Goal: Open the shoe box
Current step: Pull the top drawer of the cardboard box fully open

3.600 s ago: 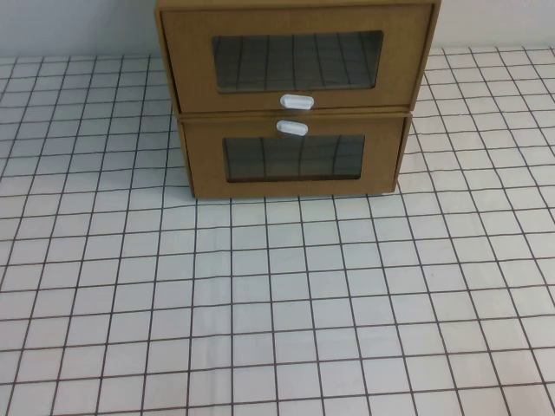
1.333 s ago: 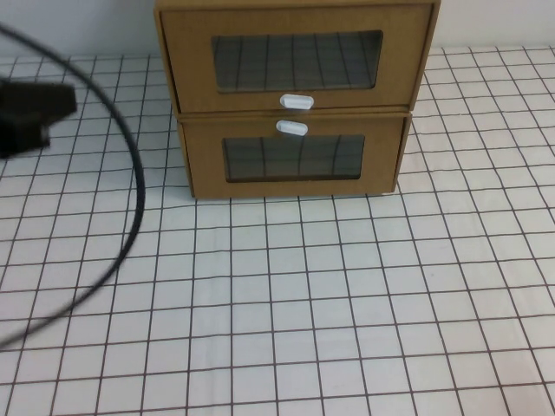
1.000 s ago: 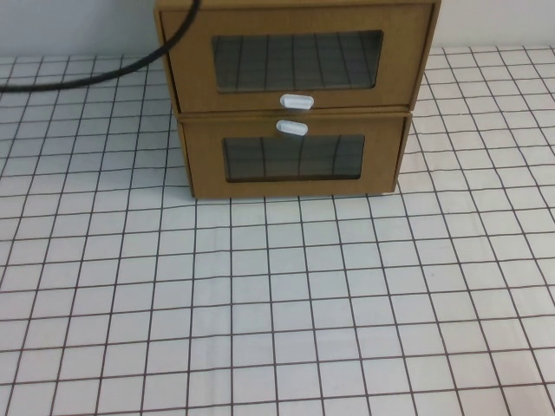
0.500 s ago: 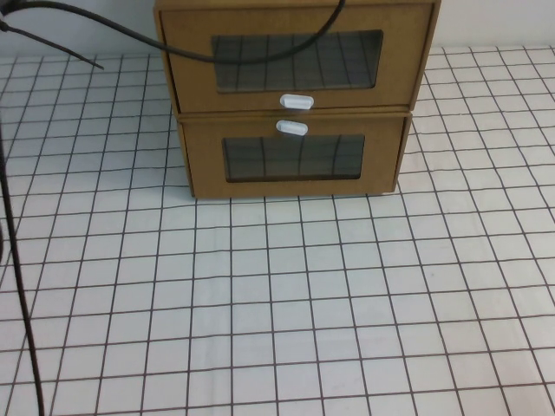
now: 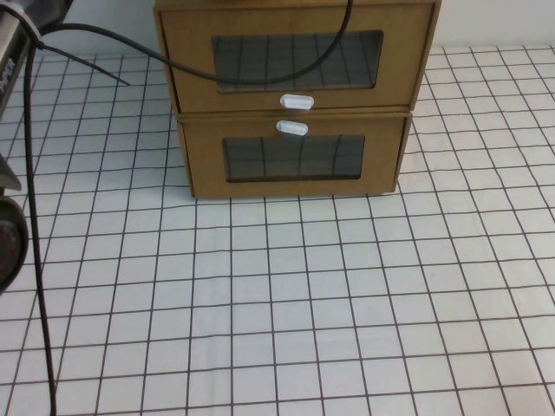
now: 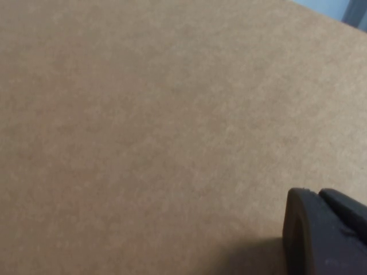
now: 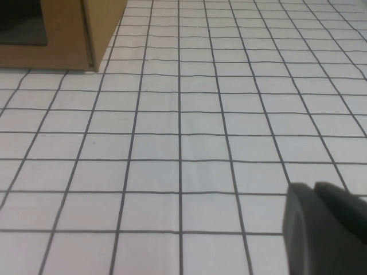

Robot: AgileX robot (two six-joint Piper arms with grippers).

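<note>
Gridded tablecloth (image 5: 286,312): stacked shoe boxes (image 5: 386,104) remain shut. Left arm (image 5: 10,234) now looms beside them, cable (image 5: 191,68) newly crossing them. Left gripper (image 6: 327,235), closed, faces their cardboard; right gripper (image 7: 327,229), closed, hangs low over the tablecloth.

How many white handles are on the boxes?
2: upper handle on the upper box, lower handle on the lower box, directly beneath; left tool near plain cardboard; right tool low over the table.
</note>
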